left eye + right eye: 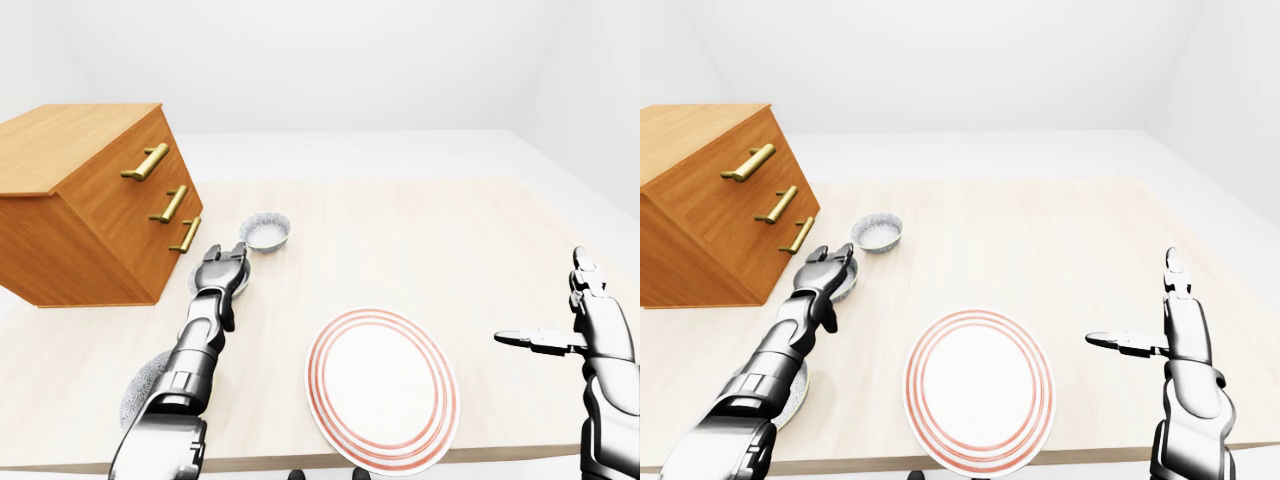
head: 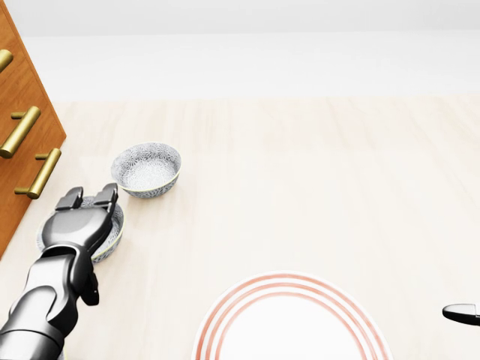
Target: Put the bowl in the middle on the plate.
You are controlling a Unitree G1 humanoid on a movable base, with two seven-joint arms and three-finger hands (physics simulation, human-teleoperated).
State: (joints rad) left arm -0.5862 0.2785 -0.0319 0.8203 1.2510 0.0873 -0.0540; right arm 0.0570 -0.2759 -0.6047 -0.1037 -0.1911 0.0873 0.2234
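Pale wood tabletop [image 2: 300, 165] fills the head view, with a drawer chest [image 2: 22, 90] at the left edge. The middle bowl [image 2: 115, 229] sits upright, mouth up (round, so no long axis), just beside the chest. The left hand [image 2: 79, 221] lies over it. Two fingers [image 2: 105, 195] reach its upper rim, and the thumb shows below its near rim, but I cannot tell whether they grip. The far bowl [image 2: 146, 169] shows its patterned inside. The plate [image 2: 292, 330] is well apart at the bottom, and only a fingertip of the right hand [image 2: 459, 311] shows.

The left-eye view adds the near bowl [image 1: 138, 385], half behind the left arm.

In the right-eye view the right hand is spread wide, holding nothing.
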